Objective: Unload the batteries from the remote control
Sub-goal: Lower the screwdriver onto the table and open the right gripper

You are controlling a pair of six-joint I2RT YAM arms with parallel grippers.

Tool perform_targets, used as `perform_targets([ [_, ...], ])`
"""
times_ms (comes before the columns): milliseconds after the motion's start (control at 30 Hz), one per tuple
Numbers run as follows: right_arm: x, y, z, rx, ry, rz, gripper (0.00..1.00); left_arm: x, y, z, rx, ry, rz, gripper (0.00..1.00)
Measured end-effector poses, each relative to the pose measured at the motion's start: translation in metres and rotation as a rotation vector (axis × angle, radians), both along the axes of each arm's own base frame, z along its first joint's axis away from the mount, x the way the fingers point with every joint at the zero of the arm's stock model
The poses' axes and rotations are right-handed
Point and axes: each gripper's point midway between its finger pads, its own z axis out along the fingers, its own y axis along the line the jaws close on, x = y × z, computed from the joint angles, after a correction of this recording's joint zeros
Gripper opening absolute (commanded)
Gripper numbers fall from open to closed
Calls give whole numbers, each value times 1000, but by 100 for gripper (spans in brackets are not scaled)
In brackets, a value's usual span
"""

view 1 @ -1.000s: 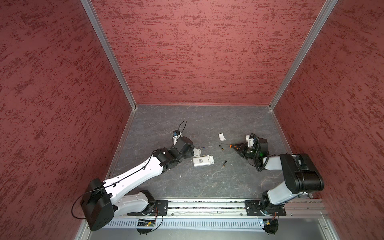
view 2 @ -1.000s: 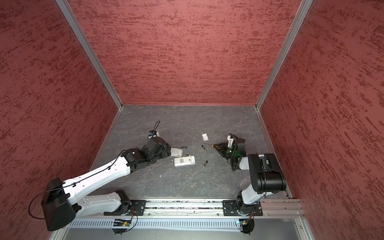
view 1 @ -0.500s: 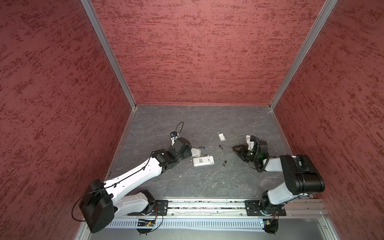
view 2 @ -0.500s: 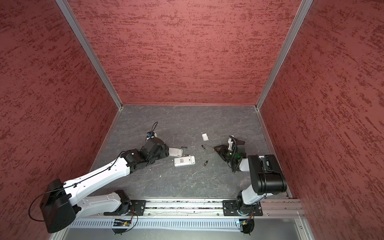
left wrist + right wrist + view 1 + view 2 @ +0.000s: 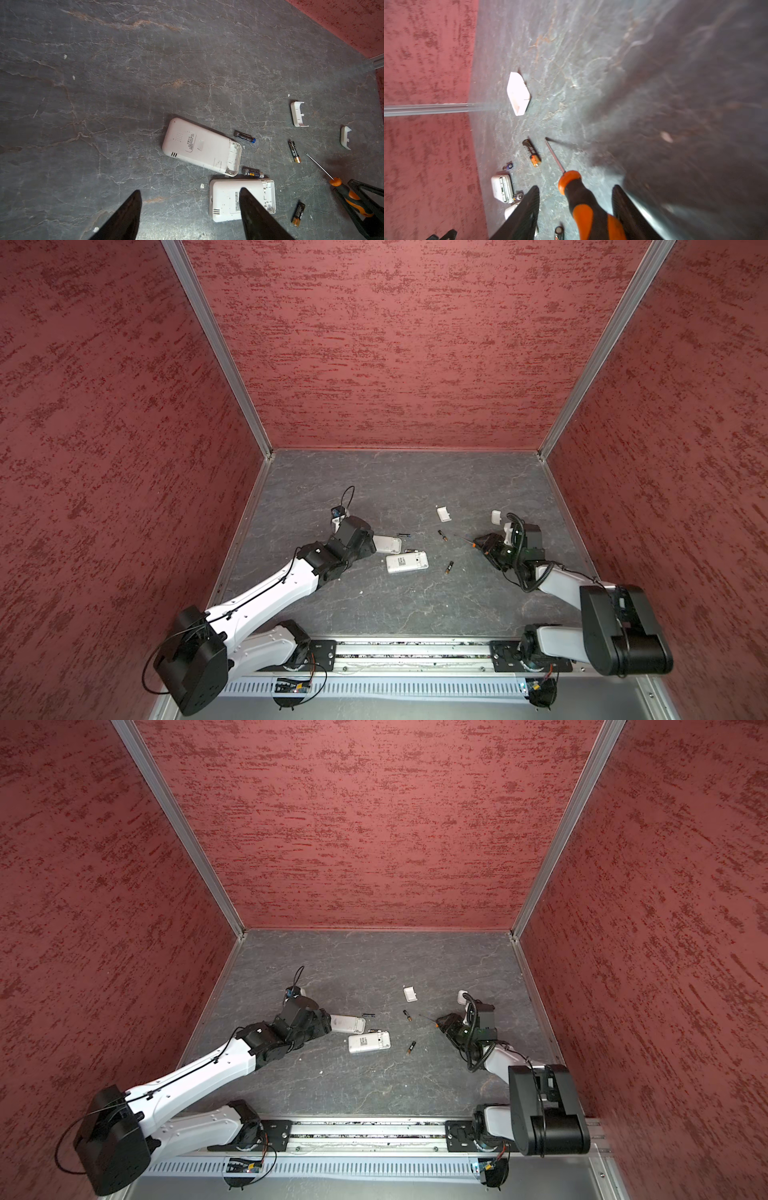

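Batteries [image 5: 298,214] lie loose on the grey tabletop [image 5: 104,83] — four in all, each outside the two white remotes [image 5: 199,147]. Both remotes lie face down, side by side, with their battery bays uncovered. A dark battery with a blue end [image 5: 244,139] sits just beside the open end of one remote. A second battery [image 5: 253,173] lies in the narrow gap between the two remotes, close to both. Two gold-ended batteries lie farther out toward the right arm, well apart from each other.

The left pincer [image 5: 190,196] is spread wide and pinches nothing. One of its fingers [image 5: 255,214] crosses in front of the nearer remote [image 5: 224,199] in the left wrist view; whether it touches I cannot tell.

The right pincer [image 5: 575,189] also stands spread. The orange-and-black screwdriver [image 5: 583,207] has its handle between the jaws with a gap on each side — not pinched. Its thin shaft runs alongside a gold-ended battery [image 5: 532,152], near it but not touching.

Two small white covers [image 5: 298,114] lie apart from each other, beyond the batteries and away from the remotes.
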Motion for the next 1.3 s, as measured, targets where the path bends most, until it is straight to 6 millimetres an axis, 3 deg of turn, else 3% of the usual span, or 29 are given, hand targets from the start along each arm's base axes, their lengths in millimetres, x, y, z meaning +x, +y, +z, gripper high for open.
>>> perform_targets([
  [233,-16,-10,4,-51,62,-46,65,1,5,-4,-18,2,2,74],
  [567,-28,-8,-4,-53,143,-53,79,0,5,2,-49,-22,-3,74],
  [833,-28,1,-3,-183,189,20,80,0,5,6,-57,-35,-1,74],
  [1300,-64,0,-17,-453,324,117,86,10,8,1,-23,-6,7,74],
])
